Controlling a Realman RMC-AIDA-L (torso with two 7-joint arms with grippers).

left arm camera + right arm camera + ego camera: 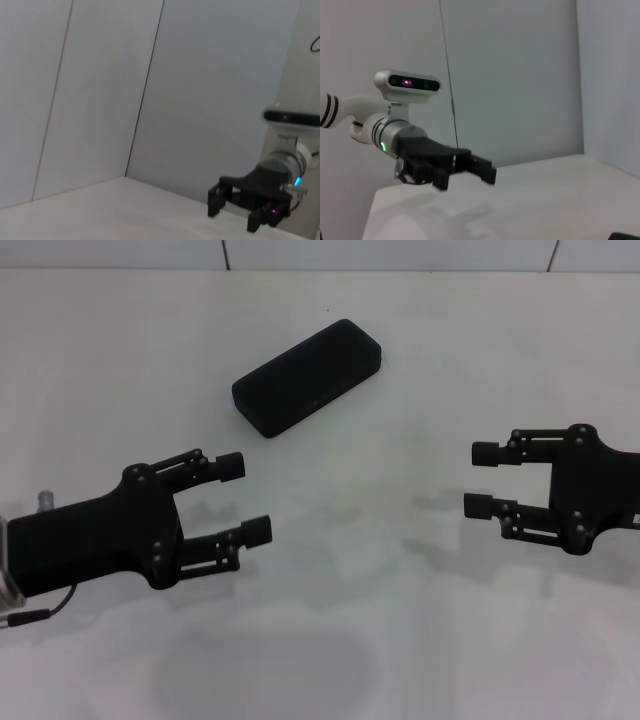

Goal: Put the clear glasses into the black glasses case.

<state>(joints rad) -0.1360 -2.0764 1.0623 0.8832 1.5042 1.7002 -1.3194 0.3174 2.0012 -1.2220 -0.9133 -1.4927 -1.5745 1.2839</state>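
On the plain white bench in front of you lies the matte black, rounded-corner rectangular glasses case, closed, with its lid down and no lining on show. It rests flat and diagonal in the head view, one end nearer the far wall and toward your right, the other end nearer the robot and toward your left. Its surface looks dull and faintly speckled, with softly rounded edges and no visible latch or marking. You cannot make out the clear glasses in any of the views. The black left hand hangs over the bench on the near left, fingers spread wide with an open gap between the two pads, holding nothing; its tips point toward the middle of the bench, and the case lies beyond it, well apart. The black right hand hangs on the right, also spread and empty, its tips pointing toward the left hand across bare bench. Behind the bench stands a pale panelled wall, seen from both wrist views.
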